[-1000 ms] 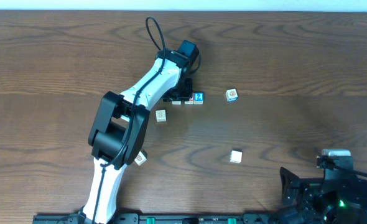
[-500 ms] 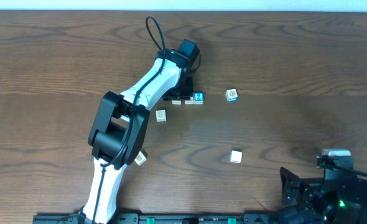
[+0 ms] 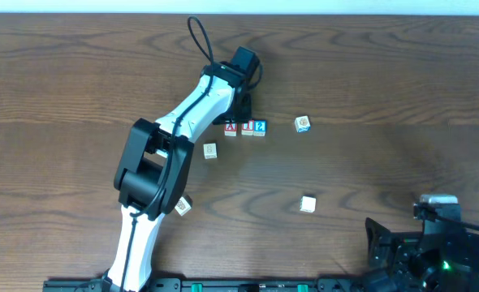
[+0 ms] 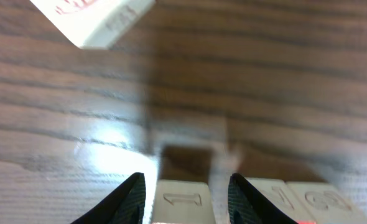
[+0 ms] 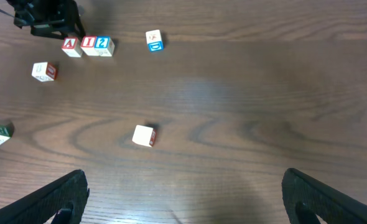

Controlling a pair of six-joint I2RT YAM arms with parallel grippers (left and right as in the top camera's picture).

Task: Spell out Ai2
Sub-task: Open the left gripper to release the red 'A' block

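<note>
**Operator:** State of the fingers?
**Technician:** Above the dark wooden counter [image 3: 369, 81], left fingers [image 4: 130, 196] are partly apart and empty, at 12 o'clock of the cubes. The right fingers [image 5: 59, 196] are fully spread and empty.
**Operator:** Cube positions?
**Technician:** Near counter centre: red-faced A cube [image 3: 230, 128], red-faced I cube [image 3: 246, 127] just beside it at 3 o'clock, then blue 2 cube [image 3: 260, 127].

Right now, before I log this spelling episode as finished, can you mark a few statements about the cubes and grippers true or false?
1. The A cube, I cube and 2 cube sit in one row. True.
2. The right gripper holds a cube. False: it is open and empty.
3. The cube with the orange-and-blue mark touches the 2 cube. False: a gap separates them.
4. The left gripper stands open. True.
</note>
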